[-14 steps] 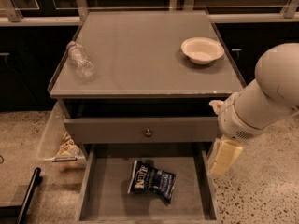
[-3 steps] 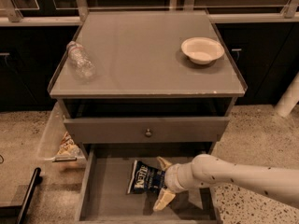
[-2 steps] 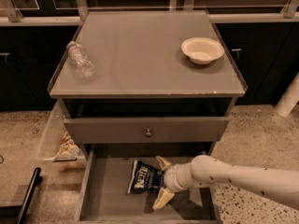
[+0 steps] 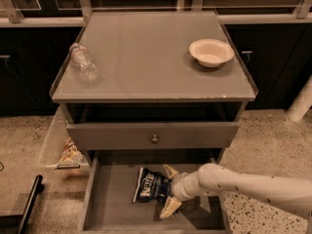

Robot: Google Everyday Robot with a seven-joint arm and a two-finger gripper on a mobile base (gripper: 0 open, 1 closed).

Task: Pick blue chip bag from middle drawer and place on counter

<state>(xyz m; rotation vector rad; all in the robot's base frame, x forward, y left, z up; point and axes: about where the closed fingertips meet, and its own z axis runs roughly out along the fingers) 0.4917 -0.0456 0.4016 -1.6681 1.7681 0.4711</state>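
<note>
The blue chip bag [image 4: 148, 184] lies flat on the floor of the middle drawer [image 4: 109, 199], which is pulled out at the bottom centre of the frame; the bag sits near the drawer's middle, its white lettering facing up. The cream-coloured arm [image 4: 243, 182] reaches in from the lower right edge of the frame, and the gripper [image 4: 164, 191] is down inside the drawer at the bag's right end. Its two fingers [image 4: 170, 171] are spread apart, one above the bag's right edge in the frame and one below it, with that end of the bag between them; whether they touch the foil cannot be told. Above the open drawer is the closed drawer front [image 4: 112, 135] with its small round knob [image 4: 155, 139]. The counter [image 4: 146, 57] fills the upper middle of the frame, with a white bowl [image 4: 211, 51] near its upper right corner and a clear plastic bottle [image 4: 84, 68] lying on its side near its left edge, the two well apart. To the left of the cabinet a clear bin [image 4: 50, 141] holds a pale snack packet [image 4: 71, 155]. Speckled stone floor [image 4: 273, 135] shows on both sides of the cabinet.
</note>
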